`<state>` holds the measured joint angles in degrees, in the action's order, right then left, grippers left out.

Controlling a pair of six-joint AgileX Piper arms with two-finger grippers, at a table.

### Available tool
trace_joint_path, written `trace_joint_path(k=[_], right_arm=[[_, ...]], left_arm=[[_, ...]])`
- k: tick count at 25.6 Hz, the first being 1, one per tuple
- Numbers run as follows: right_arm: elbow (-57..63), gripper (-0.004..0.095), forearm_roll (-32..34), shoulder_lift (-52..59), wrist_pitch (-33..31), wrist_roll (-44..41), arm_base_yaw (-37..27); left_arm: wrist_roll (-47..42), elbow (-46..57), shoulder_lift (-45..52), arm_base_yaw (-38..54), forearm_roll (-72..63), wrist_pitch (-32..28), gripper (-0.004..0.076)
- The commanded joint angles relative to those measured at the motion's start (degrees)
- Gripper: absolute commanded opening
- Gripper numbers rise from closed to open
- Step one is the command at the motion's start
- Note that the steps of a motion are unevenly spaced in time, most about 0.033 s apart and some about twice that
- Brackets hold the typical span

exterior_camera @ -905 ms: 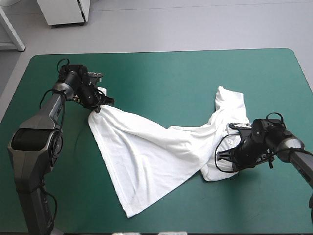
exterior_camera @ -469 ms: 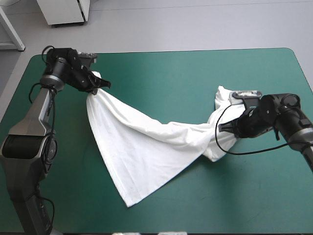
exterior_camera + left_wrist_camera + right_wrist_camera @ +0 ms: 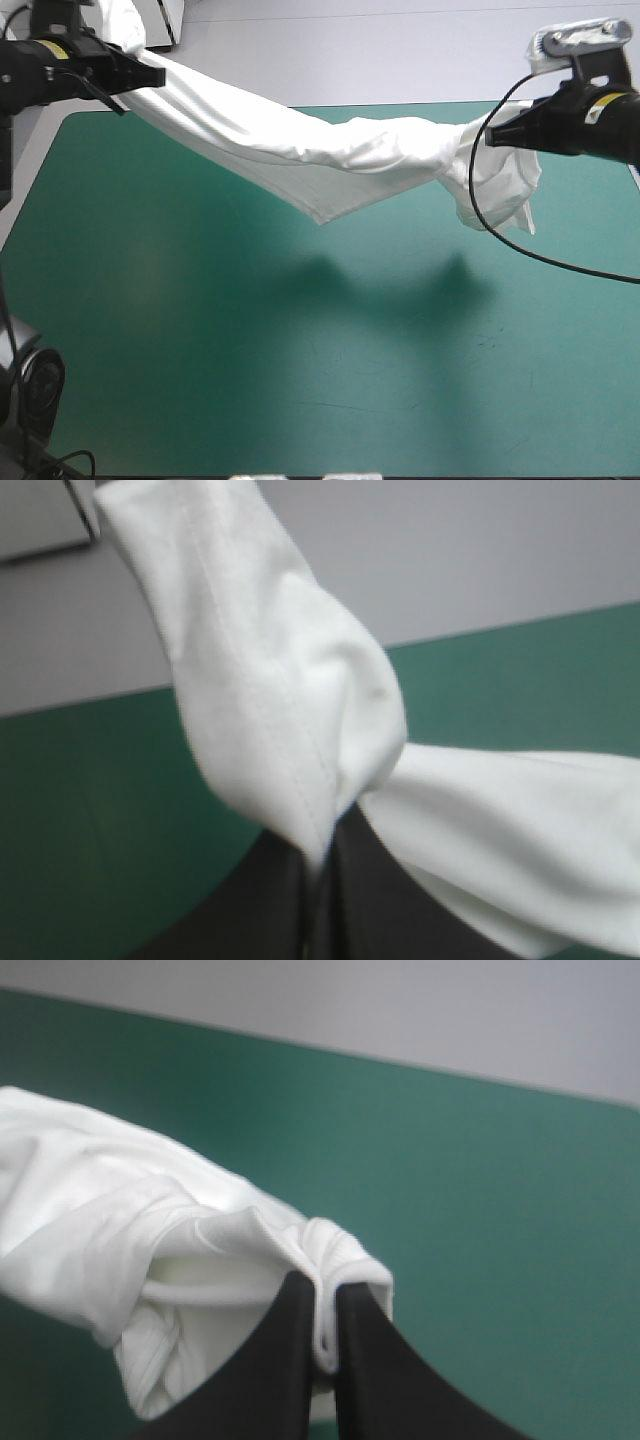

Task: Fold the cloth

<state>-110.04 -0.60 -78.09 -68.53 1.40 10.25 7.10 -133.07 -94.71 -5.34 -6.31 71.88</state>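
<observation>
both arms stand high above the teal-green table [image 3: 250,390], the left gripper [image 3: 150,76] at ten o'clock in the high view and the right gripper [image 3: 493,136] at two o'clock. each pair of black fingers pinches a bunched edge of the white t-shirt [image 3: 330,160], which hangs stretched between them, clear of the table. a loose fold droops beneath the right gripper.

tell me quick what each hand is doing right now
left hand: shut on the T-shirt, holding one end up.
right hand: shut on the T-shirt, holding the other end up.
</observation>
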Motion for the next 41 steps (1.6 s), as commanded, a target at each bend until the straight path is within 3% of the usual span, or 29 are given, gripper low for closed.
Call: trace_joint_path(k=[1,8,13,17,22,25,30,32,35,41], right_arm=[[-10.71,-0.0017,-1.15,2.02,3.29,3.89,0.05],[-27.91,-0.0017,-5.87,2.02,3.55,7.05,0.05],[-31.94,-0.0017,-5.99,2.02,1.65,7.05,0.05],[-30.98,-0.0017,-5.99,2.02,-3.05,6.66,0.05],[-26.89,-0.0017,-10.63,2.16,-3.05,4.57,0.05],[-20.47,-0.0017,-14.01,3.81,-3.05,3.87,0.05],[-7.94,-0.0017,-15.54,7.18,-3.05,3.12,0.05],[-5.38,-0.0017,-13.55,7.05,-2.91,3.12,0.05],[1.84,-0.0017,-4.82,3.46,0.76,3.12,0.05],[8.91,-0.0017,1.57,-10.73,9.38,1.21,0.05]], left_arm=[[-0.08,-6.44,6.25,0.15,-4.06,-4.46,-0.0009],[0.25,-13.89,11.49,0.15,-6.3,-8.78,-0.0009],[1.2,-14.37,13.7,0.15,-6.3,-8.67,-0.0009],[1.2,-14.25,13.8,0.15,-6.3,-5.51,-0.0009],[0.02,-13.69,12.68,0.15,-6.22,1.87,-0.0009],[-0.23,-7.73,13.57,0.15,-6.36,1.97,-0.0009],[1.49,14.53,18.31,0.15,-7.88,1.7,-0.0009],[1.74,21.02,18.53,0.15,-7.74,-0.25,-0.0009],[3.13,32.73,14.9,0.15,-7.88,-9.84,-0.0009],[4.4,35.77,0.23,0.15,-7.88,-14.08,-0.0009]])
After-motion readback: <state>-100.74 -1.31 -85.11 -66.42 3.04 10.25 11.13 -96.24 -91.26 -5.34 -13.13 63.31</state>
